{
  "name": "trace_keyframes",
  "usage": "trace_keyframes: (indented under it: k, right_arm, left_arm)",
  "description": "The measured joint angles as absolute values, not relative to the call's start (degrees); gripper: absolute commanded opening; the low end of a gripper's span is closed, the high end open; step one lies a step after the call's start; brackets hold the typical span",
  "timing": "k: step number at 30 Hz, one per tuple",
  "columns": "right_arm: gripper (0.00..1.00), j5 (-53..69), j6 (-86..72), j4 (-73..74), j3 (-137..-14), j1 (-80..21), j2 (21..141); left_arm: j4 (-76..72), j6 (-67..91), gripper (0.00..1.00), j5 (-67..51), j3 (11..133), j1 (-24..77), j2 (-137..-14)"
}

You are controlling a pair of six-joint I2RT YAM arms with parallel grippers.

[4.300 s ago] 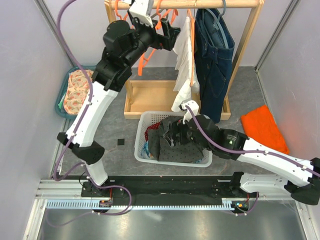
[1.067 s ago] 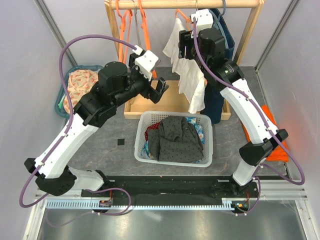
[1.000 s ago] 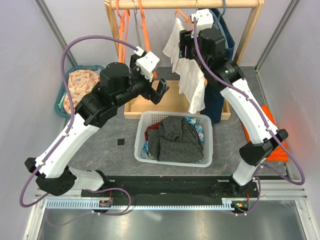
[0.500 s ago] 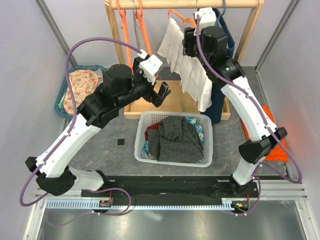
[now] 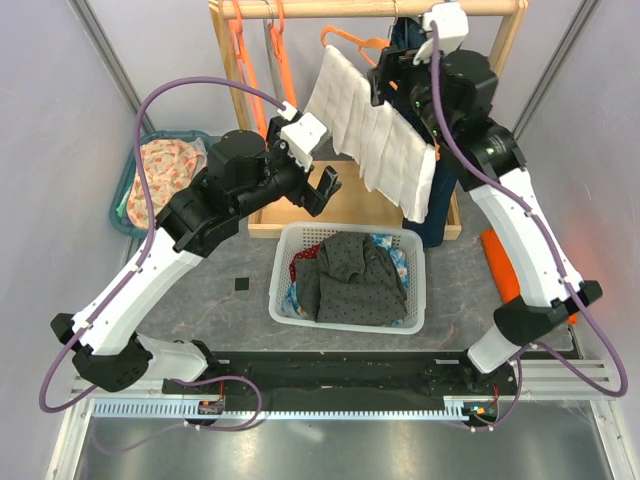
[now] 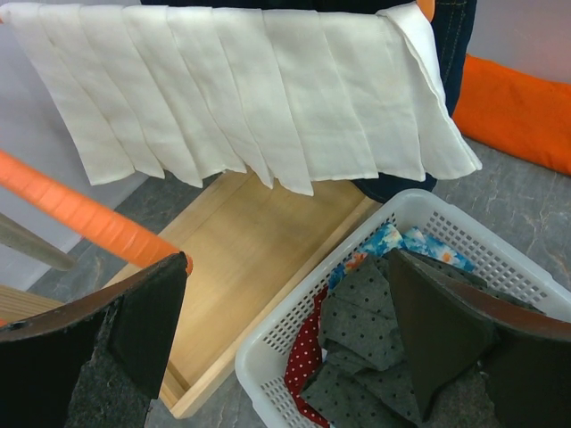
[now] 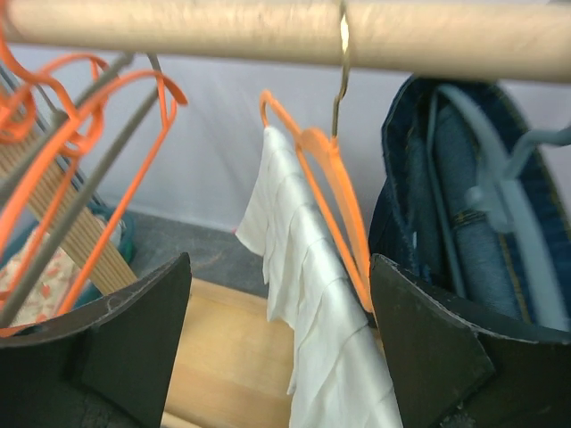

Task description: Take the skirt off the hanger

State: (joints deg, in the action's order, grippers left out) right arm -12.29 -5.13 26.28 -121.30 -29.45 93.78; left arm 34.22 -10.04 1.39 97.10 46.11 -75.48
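Left gripper (image 5: 325, 185) spread as wide as it goes, holding nothing. Hangs above the far rim of the white basket (image 5: 290, 240), apart from the cloth; in its own wrist view, aimed at the white pleated skirt (image 6: 268, 98), with open air between the two dark fingers (image 6: 147, 316).

Right gripper (image 5: 385, 80) up by the wooden rail (image 5: 340, 8), jaws parted wide in its wrist view, gripping nothing. Orange hanger (image 7: 335, 205) seen in the gap between the fingers but farther back. Contact with hanger or cloth: cannot tell.

Skirt on that hanger, hook over the rail, just beside the dark jeans (image 7: 464, 205). Seen from above, slung on a slant: waist edge as the long axis, running from high on the left, near the hanger's shoulder (image 5: 350, 42), down to the right — pleats falling away from it toward the wooden tray (image 6: 241, 241) and the basket. From the left wrist, waist edge nearly level across the top, hem pointing down, drooping lowest near the middle.
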Motion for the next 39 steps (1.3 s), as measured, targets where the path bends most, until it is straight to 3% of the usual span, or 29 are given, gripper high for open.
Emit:
trace_keyframes:
  k: [6,20,23,27,32,36,39]
  right_arm:
    - [0.85,-10.8,-5.4,23.8,-121.8,-27.4,91.2]
    - [0.76,-2.2,-10.3,24.4,-121.9,-24.9,100.7]
    - [0.63,-1.8,-10.5,24.0,-121.9,-24.9,100.7]
    - [0.35,-1.1,-11.2,23.6,-122.1,-24.9,101.3]
    - [0.25,-0.9,-12.4,23.1,-122.7,-24.9,103.2]
    - [0.03,-1.4,-12.7,23.1,-122.7,-24.7,103.4]
    - [0.00,-1.5,-11.8,23.0,-123.0,-25.1,103.5]
  left_arm:
    - [34.2,-10.1,1.00,1.4,97.1,46.1,-75.4]
    - [34.2,-10.6,1.00,1.5,97.1,46.1,-75.4]
    - [34.2,-10.7,1.00,1.5,97.1,46.1,-75.4]
    - [34.2,-10.7,1.00,1.5,97.1,46.2,-75.4]
    - [34.2,-11.1,1.00,1.7,97.1,46.2,-75.4]
    - [34.2,-11.4,1.00,2.1,97.1,46.2,-75.4]
    - [34.2,-11.4,1.00,2.5,97.1,46.2,-75.4]
